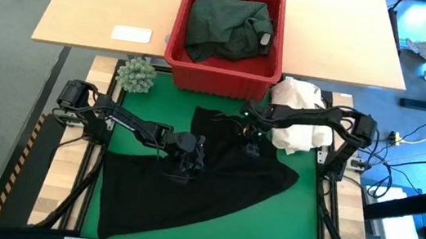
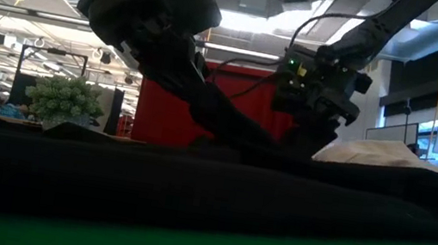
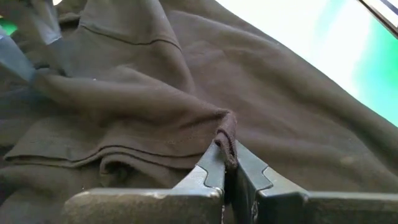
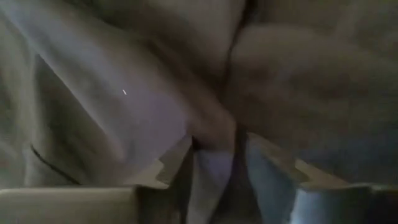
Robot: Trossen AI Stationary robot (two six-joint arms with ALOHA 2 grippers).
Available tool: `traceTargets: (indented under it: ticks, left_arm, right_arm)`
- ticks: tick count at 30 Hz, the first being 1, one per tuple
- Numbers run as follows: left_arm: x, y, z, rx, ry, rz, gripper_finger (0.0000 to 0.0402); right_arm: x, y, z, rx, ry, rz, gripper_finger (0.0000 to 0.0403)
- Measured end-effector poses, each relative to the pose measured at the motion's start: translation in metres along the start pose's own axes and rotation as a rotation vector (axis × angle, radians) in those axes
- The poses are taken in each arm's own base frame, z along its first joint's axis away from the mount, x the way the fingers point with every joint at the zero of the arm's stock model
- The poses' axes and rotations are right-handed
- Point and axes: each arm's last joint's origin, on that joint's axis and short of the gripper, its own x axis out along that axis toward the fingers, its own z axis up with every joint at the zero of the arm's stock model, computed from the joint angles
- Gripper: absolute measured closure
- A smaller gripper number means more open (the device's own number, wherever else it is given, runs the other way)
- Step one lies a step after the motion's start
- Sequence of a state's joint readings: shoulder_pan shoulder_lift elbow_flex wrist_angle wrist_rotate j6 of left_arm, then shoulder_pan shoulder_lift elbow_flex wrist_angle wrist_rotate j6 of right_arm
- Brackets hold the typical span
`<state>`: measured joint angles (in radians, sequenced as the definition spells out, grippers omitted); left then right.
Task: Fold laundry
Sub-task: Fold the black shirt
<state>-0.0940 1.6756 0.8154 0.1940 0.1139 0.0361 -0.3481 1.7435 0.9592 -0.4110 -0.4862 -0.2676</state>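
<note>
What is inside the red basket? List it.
The red basket holds one crumpled dark green garment. Whatever lies beneath that garment is covered, so the pictures cannot show it.

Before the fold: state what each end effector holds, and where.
Left end effector: pinches a raised fold of the spread black cloth garment. Right end effector: over the same garment; grip unclear.

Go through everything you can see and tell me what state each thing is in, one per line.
Black cloth garment: spread loosely on the green mat, wrinkled, unfolded.
Dark green garment: crumpled inside the red plastic basket.
Cream-white cloth heap: bunched beside the basket.
Left tool: shut on a garment fold.
Right tool: down on the garment, cloth between its fingers.
</note>
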Motion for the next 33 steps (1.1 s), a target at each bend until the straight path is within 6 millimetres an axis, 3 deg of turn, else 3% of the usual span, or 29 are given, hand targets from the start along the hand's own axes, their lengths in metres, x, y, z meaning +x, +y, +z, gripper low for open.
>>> traceTargets:
  ticks: [7,15,18,26,33]
  left_arm:
    - [0.0,0.0,0.0,-0.006,0.0,0.002,0.0401]
    - [0.0,0.0,0.0,-0.006,0.0,0.018,0.0401]
    - [0.0,0.001,0.0,-0.007,0.0,0.026,0.0401]
    - [-0.001,0.001,0.004,-0.059,-0.012,0.044,0.0401]
    - [-0.011,-0.004,0.032,-0.055,-0.057,0.113,0.0401]
  right_arm:
    - [-0.005,0.003,0.008,-0.002,-0.024,0.072,0.0349]
    - [-0.006,0.004,0.007,-0.012,-0.003,0.094,0.0396]
    - [-0.01,0.006,0.008,-0.023,-0.011,0.069,0.0397]
    - [-0.06,0.027,0.016,-0.088,-0.1,-0.09,0.0401]
    - [-0.093,0.051,0.019,-0.13,-0.171,-0.29,0.0401]
